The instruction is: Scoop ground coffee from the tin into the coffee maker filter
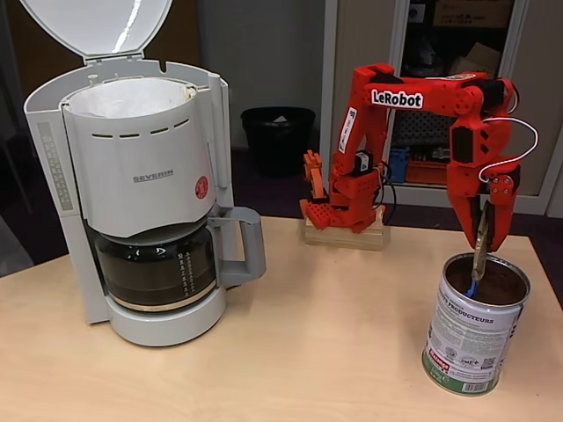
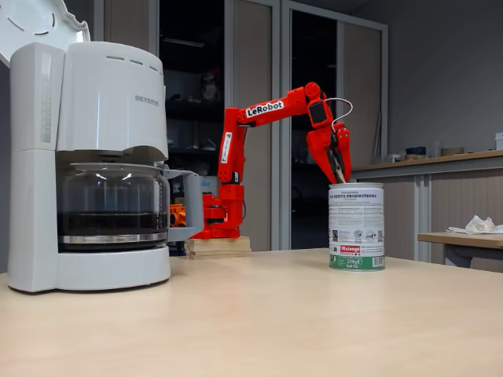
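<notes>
- The tin (image 1: 476, 327) stands open on the table (image 1: 308, 352) at the right in both fixed views, nearest the camera in the overhead one; its label (image 2: 356, 224) is too small to read fully.
- Brown coffee (image 1: 501, 288) shows inside.
- The gripper (image 1: 489, 230) points straight down over the tin, jaws closed on a thin spoon (image 1: 480, 242) whose blue end (image 1: 472, 287) dips inside; the bowl seems buried.
- The arm (image 2: 271, 108) arches from its base (image 1: 345, 230) behind.
- At the left, the machine (image 1: 141, 176) has its lid up, white filter (image 1: 132, 98) showing on top; its carafe (image 2: 112, 206) sits below.
</notes>
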